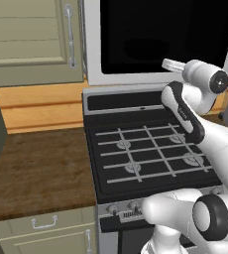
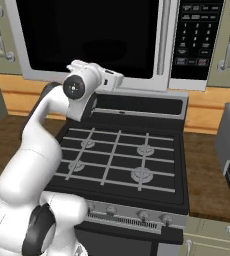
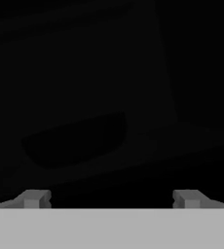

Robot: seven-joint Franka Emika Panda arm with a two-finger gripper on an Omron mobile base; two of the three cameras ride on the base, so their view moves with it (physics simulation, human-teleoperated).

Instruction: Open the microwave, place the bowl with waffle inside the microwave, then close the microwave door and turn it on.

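Nearly done: the wide black-glass, silver-framed microwave door [image 2: 87,37] is sitting nearly shut as the end effector [image 3: 111,198], fingers spread apart and empty, is facing it; only pushing it fully shut and turning the microwave on remain.

arm [image 2: 34,145]: raised, elbow bent, reaching forward | fingers [image 3: 33,198]: spread wide apart, holding nothing

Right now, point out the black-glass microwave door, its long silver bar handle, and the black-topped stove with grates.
microwave door [image 2: 87,35]: right base view, black glass centre.
silver bar handle [image 2: 161,37]: right base view, mid-bar.
stove [image 2: 118,157]: right base view, centre grate.
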